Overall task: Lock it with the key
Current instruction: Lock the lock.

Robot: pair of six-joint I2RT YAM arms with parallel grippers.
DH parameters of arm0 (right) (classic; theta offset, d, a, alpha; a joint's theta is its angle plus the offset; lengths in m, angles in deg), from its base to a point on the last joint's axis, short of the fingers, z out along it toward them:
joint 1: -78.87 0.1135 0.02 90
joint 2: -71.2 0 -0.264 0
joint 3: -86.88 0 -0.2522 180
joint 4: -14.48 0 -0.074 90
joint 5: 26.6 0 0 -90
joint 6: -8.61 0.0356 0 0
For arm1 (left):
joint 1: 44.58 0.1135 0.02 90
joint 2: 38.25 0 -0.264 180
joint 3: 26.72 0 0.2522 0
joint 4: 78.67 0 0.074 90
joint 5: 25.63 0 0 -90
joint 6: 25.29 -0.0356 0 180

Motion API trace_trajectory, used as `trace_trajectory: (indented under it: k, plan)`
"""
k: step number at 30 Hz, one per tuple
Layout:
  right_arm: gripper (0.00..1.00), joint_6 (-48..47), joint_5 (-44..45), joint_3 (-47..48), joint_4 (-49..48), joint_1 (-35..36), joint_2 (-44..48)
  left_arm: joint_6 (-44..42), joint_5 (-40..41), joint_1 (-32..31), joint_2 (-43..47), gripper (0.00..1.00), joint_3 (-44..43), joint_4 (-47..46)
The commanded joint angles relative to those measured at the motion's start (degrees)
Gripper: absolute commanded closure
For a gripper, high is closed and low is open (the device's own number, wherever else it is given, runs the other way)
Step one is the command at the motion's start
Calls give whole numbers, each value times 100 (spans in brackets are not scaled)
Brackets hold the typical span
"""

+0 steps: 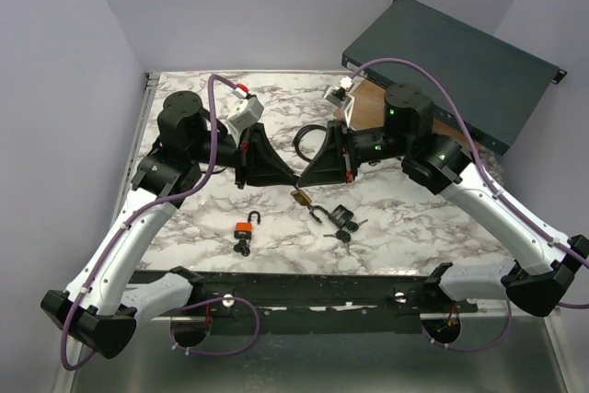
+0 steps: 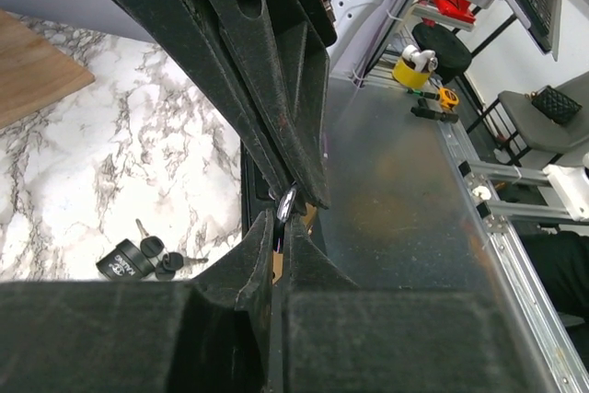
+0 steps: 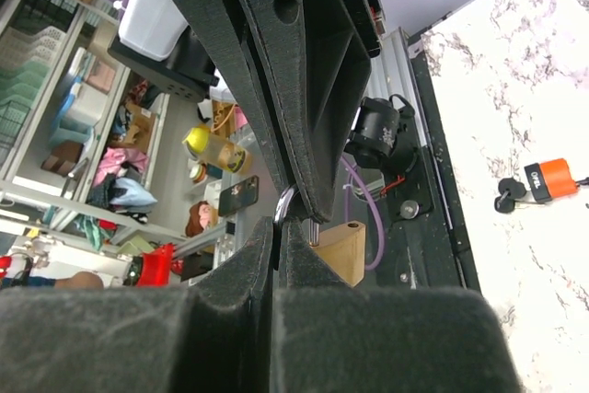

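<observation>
Brass padlock [image 1: 300, 198] dangling from clenched right end effector [image 3: 280, 218], left end effector [image 2: 281, 213] clenched alongside

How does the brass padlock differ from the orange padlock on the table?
The brass padlock is held up by its shackle in the shut right tool; the orange padlock lies loose on the marble table. The brass padlock's body is bare yellow metal; the orange padlock's is orange. Black-headed keys lie beside the orange one. Both are padlocks with metal shackles.
</observation>
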Motion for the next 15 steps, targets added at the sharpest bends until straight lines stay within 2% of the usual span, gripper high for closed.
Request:
trace_trajectory:
  k: [1,3,4,5,11,15]
  plan:
    - [91,-285,346,228,191,28,-38,169,478,-58,73,100,-89,-185]
    - [69,-434,650,178,257,29,32,671,799,-55,144,100,14,-604]
    - [55,-527,870,142,283,28,79,899,967,-61,172,100,54,-777]
    - [46,-593,1086,77,267,29,147,1142,1166,-57,196,100,82,-929]
    - [19,-952,2119,-671,-500,29,747,1686,2397,-61,333,100,-92,-747]
    - [12,-1226,2614,-1377,-1370,28,1274,2068,2883,-60,452,100,-324,-634]
